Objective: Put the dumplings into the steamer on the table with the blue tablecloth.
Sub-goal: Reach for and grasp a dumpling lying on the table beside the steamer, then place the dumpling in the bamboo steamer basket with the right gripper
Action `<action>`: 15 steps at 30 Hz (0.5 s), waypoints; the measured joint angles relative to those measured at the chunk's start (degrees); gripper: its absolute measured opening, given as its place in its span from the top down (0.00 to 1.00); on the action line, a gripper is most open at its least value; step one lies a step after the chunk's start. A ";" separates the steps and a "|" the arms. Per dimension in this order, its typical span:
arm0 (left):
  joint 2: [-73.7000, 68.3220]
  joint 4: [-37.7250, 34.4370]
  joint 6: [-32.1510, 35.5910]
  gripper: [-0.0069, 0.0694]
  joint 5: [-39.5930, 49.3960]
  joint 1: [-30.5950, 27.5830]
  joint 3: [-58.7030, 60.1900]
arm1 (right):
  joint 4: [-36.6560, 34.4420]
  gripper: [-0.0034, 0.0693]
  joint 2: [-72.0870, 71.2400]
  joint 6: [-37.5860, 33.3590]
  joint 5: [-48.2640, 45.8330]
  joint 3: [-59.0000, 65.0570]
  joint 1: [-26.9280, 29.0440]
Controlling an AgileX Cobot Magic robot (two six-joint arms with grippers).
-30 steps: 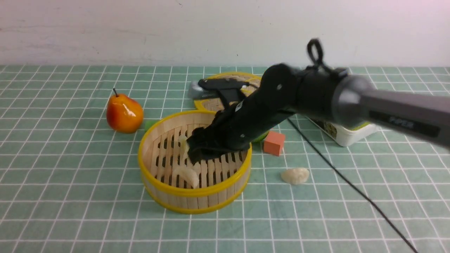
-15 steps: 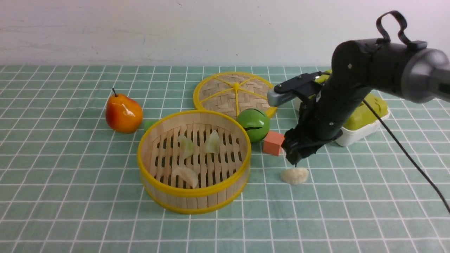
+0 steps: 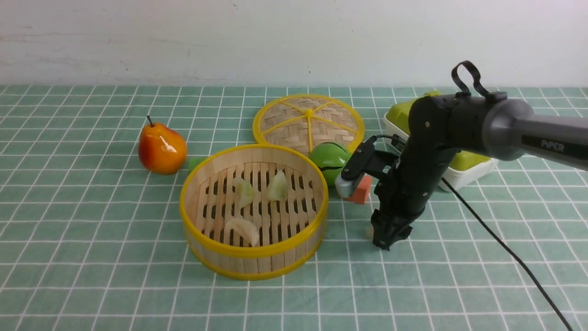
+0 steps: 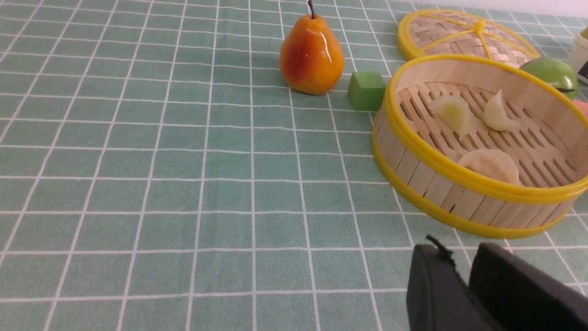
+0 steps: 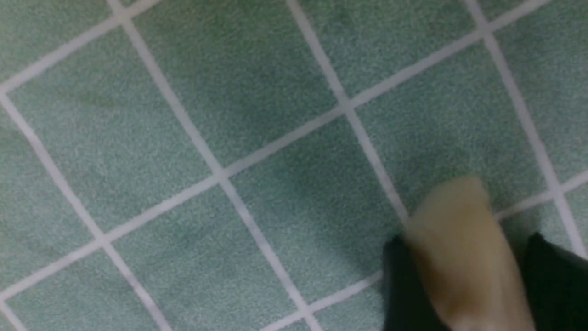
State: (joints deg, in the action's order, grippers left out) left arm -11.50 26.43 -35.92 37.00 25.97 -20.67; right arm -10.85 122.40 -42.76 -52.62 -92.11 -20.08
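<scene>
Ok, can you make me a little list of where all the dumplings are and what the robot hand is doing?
in the steamer: three dumplings
outside: fourth dumpling, on the blue tablecloth
right gripper: down at the fourth dumpling, one finger each side; pinch too blurred to judge
left to load: one

The cloth (image 3: pixel 92 257) is patterned teal with a white grid. The steamer (image 3: pixel 253 262) is slatted in pale wood and rimmed yellow. The dumplings (image 3: pixel 242 230) are coloured cream, the right gripper (image 3: pixel 385 242) black, the pear (image 3: pixel 161 149) orange-red, the lid (image 3: pixel 294 131) woven tan, rimmed yellow.
</scene>
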 joint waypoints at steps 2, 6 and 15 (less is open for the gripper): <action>0.00 0.00 0.00 0.75 0.00 0.00 0.00 | -0.07 0.64 -0.07 1.33 -0.97 0.00 0.00; 0.00 0.03 0.00 0.75 0.00 0.00 0.00 | -0.13 0.63 -0.66 9.16 -7.04 -1.48 0.00; 0.00 0.07 0.00 0.75 0.00 0.00 0.00 | -20.23 0.63 -3.60 20.46 -8.25 -11.49 -1.97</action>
State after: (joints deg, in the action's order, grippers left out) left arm -11.50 26.50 -35.92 37.00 25.97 -20.67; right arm -31.07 118.80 -22.31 -60.87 -103.60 -22.05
